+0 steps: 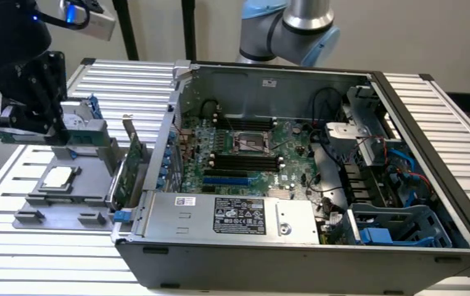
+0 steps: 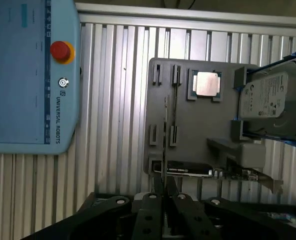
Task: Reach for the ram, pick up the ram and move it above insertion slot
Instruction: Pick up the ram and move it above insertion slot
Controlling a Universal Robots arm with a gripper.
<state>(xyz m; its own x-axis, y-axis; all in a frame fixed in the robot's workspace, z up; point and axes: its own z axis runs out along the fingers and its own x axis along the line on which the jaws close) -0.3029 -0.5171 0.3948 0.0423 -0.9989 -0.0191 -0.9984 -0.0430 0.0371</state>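
Note:
My gripper (image 1: pixel 21 120) hangs at the exterior view's left, above the grey fixture tray (image 1: pixel 33 203). It is shut on the ram (image 1: pixel 8 134), whose green edge pokes out below the black fingers. In the wrist view the ram (image 2: pixel 165 135) appears edge-on as a thin dark strip. It runs out from between the two fingertips (image 2: pixel 152 207) of the gripper (image 2: pixel 165 192), lifted clear of the tray's holders (image 2: pixel 175 115). The black memory slots (image 1: pixel 243 161) lie on the motherboard inside the open computer case, well off to the exterior view's right of the gripper.
On the tray sit a processor (image 1: pixel 58 177), a hard drive (image 1: pixel 82 126) and a broad expansion card (image 1: pixel 132 163) beside the case wall. The open case (image 1: pixel 301 246) holds cables and a power supply. A teach pendant (image 2: pixel 33 75) lies on the slatted table. Another arm (image 1: pixel 293 31) stands behind.

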